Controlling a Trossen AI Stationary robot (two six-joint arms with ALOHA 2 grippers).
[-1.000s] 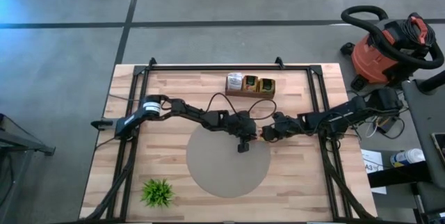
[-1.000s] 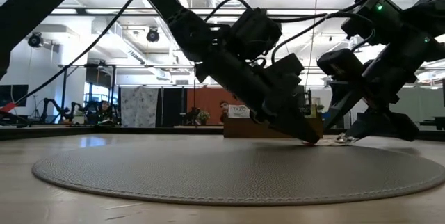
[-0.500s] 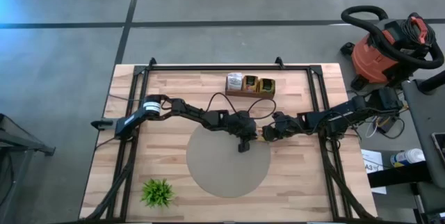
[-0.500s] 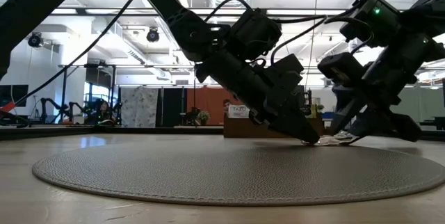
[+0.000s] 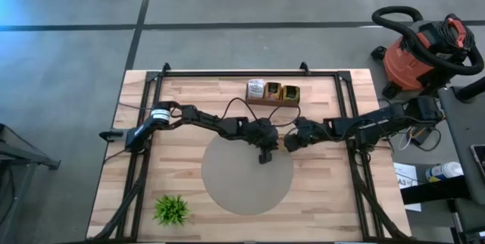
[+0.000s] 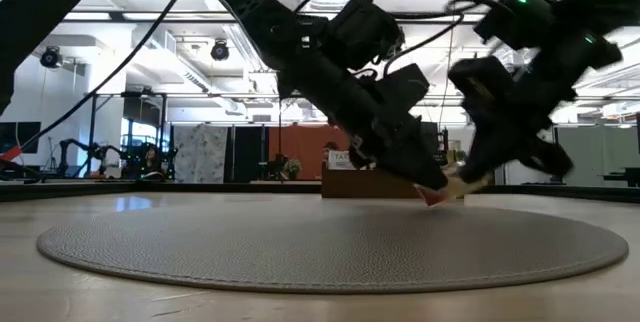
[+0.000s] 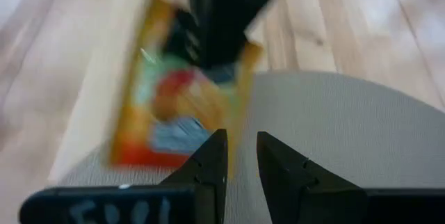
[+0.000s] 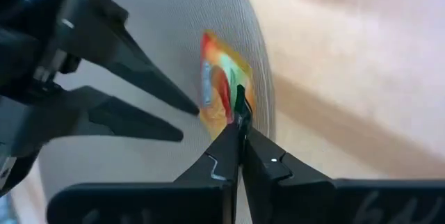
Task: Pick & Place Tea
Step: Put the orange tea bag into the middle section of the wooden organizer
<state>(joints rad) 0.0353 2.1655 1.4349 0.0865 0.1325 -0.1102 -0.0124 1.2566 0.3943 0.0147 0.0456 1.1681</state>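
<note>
An orange tea sachet hangs just above the right rim of the round grey mat, with my right gripper shut on it. My left gripper stands open right next to it, reaching in from the table's left. One of its fingertips is at the sachet's edge and nothing lies between its fingers. In the low view the sachet shows tilted between the two grippers. More tea stands in a brown box at the table's far side. My right gripper pinches the sachet between its two fingers at the middle of one edge. The fingers slant down from the table's right. The sachet is lifted clear of the mat and tilted. My left gripper: I cannot tell whether its fingertip touches the sachet's edge.
A small green plant stands at the table's near left. A black frame runs round the table. A red shop vacuum stands on the floor beyond the right edge. Bare mat lies on the near side of both grippers.
My right gripper has taken hold of the sachet, which lay at the mat's right rim, and has risen with it while rolling. The sachet now hangs tilted, clear of the mat. My left gripper has risen a little beside it.
</note>
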